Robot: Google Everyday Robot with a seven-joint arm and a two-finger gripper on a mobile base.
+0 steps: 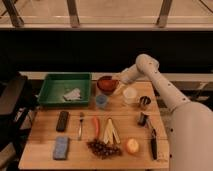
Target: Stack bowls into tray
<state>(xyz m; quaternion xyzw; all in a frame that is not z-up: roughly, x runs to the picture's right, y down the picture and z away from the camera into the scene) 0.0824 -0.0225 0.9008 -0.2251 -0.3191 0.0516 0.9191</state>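
An orange-red bowl (105, 83) sits at the back of the wooden table, just right of the green tray (52, 96). My gripper (117, 86) is at the bowl's right rim, reaching in from the right on the white arm. It stands open, and I cannot make out a grip on the bowl. A crumpled pale item (72, 94) lies inside the tray.
A small blue cup (102, 101) stands in front of the bowl, with a white cup (130, 95) and a metal cup (145, 102) to the right. Nearer the front lie a black remote (62, 121), fork (80, 125), grapes (104, 147), orange (132, 145) and blue sponge (61, 147).
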